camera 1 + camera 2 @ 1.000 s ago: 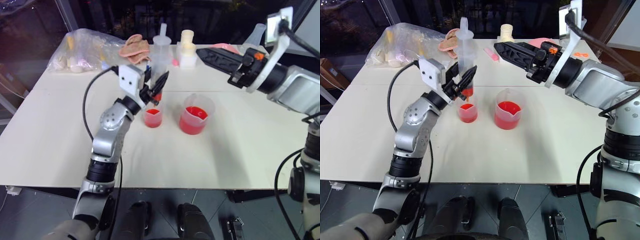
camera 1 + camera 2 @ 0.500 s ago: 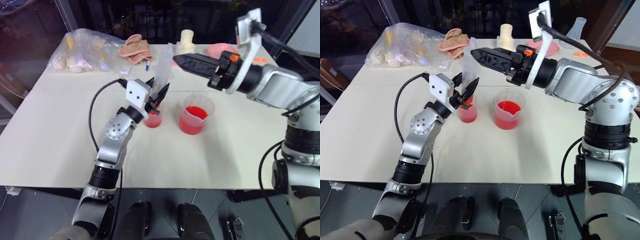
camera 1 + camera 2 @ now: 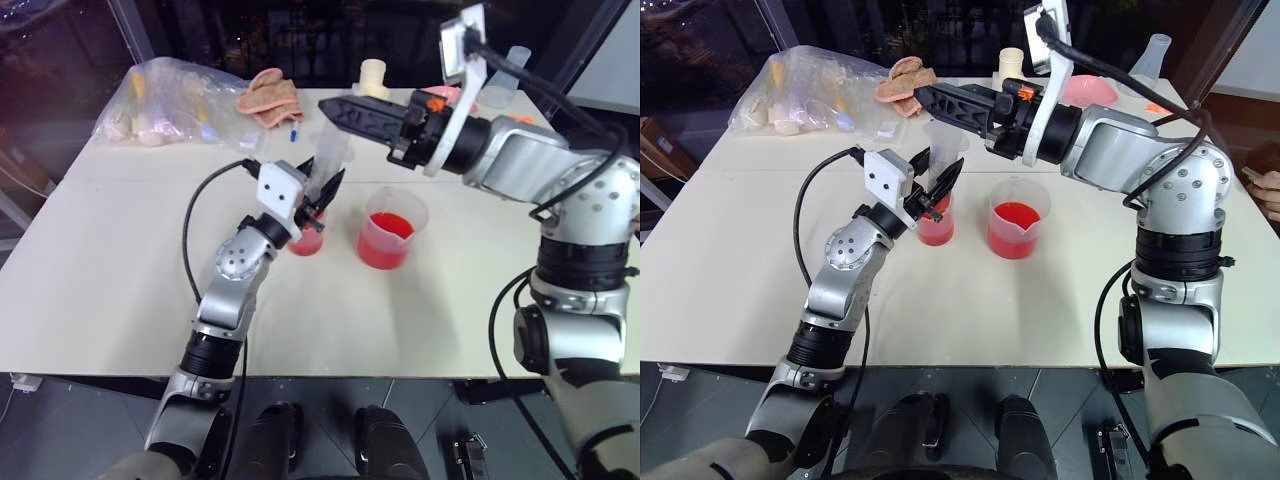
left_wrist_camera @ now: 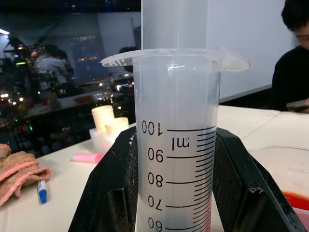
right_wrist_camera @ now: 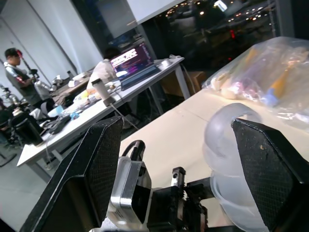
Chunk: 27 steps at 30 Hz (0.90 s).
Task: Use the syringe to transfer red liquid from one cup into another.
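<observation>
Clear plastic syringe (image 4: 176,145): standing upright over the small cup, printed scale showing, plunger rod sticking up out of the top
Left end effector (image 3: 933,188): both black fingers clamped on the syringe barrel, so it's gripping it
Small cup (image 3: 934,227): right under the syringe, some red liquid (image 3: 934,230) in it
Big beaker (image 3: 1017,219): just to the right of the small cup, not touching, also holding red liquid
Right end effector (image 3: 923,96): fingers spread wide, nothing in them, up beside the top of the syringe's plunger
Surface (image 3: 730,270): pale, cups sit near the middle
Plastic bag (image 3: 805,90): well behind the small cup, far left corner
Pink cloth (image 3: 902,80): behind the small cup, next to the bag
</observation>
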### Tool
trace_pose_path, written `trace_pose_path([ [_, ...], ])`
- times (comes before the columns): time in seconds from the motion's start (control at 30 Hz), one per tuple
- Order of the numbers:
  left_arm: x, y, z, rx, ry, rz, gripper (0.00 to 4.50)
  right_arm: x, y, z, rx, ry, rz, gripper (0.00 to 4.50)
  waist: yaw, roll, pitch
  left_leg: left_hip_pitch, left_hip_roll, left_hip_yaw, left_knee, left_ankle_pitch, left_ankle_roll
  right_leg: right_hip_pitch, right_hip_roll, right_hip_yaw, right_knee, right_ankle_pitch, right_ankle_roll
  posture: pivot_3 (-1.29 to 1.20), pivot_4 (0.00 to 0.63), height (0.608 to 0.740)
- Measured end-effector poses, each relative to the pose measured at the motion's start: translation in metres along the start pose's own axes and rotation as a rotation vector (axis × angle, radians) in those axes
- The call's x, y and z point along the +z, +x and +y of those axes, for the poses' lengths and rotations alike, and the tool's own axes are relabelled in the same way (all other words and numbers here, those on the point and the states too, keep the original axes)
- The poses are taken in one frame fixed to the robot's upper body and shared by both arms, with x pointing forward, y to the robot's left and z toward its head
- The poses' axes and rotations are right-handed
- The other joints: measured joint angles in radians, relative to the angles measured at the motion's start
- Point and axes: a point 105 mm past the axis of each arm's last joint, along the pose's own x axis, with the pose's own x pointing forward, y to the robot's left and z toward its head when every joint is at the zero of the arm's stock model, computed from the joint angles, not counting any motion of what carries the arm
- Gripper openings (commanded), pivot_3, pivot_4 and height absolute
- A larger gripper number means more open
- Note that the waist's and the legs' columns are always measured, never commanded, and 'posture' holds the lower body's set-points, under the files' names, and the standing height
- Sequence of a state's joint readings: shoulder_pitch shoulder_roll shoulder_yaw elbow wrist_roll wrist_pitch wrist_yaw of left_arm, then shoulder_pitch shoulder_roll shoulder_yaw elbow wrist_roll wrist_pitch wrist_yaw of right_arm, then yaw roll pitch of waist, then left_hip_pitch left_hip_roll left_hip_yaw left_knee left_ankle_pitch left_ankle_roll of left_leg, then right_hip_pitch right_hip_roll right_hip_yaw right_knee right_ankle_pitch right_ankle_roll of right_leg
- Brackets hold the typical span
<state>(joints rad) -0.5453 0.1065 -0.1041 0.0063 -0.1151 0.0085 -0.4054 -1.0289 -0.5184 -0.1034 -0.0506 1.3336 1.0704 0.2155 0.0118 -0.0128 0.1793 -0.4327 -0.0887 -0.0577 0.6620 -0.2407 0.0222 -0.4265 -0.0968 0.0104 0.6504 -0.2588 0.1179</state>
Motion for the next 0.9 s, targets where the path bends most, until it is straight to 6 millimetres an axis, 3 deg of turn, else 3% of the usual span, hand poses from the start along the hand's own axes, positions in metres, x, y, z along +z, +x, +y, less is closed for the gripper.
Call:
trace_pose_path([
  [0.1,-0.001,-0.001,0.000,0.002,0.003,0.007,1.51,-0.002,0.006,0.000,0.014,0.007,-0.002,3.66,0.000,0.000,0.000,0.000,0.000,0.000,0.000,0.000,0.000,0.000,0.000,0.000,0.000,0.000,0.000,0.00,0.150,0.740],
  [0.2,-0.002,-0.001,0.000,0.004,0.003,0.008,1.51,-0.004,0.009,-0.001,0.014,0.001,0.000,2.87,0.000,0.000,0.000,0.000,0.000,0.000,0.000,0.000,0.000,0.000,0.000,0.000,0.000,0.000,0.000,0.00,0.150,0.740],
  [0.37,-0.003,-0.005,0.000,0.009,0.001,0.012,1.51,-0.009,0.011,-0.012,-0.025,0.014,0.015,0.32,0.000,0.000,0.000,0.000,0.000,0.000,0.000,0.000,0.000,0.000,0.000,0.000,0.000,0.000,0.000,0.00,0.150,0.740],
  [0.4,-0.002,-0.005,0.000,0.007,0.003,0.011,1.51,-0.009,0.011,-0.012,-0.022,0.015,0.017,0.04,0.000,0.000,0.000,0.000,0.000,0.000,0.000,0.000,0.000,0.000,0.000,0.000,0.000,0.000,0.000,0.00,0.150,0.740],
  [0.9,0.005,-0.008,0.000,0.015,0.001,0.008,1.51,-0.011,0.012,-0.007,0.039,-0.002,0.038,0.04,-0.001,0.000,0.000,0.000,0.000,0.000,-0.001,0.000,0.000,0.000,0.000,0.000,0.000,0.000,0.000,0.00,0.150,0.740],
])
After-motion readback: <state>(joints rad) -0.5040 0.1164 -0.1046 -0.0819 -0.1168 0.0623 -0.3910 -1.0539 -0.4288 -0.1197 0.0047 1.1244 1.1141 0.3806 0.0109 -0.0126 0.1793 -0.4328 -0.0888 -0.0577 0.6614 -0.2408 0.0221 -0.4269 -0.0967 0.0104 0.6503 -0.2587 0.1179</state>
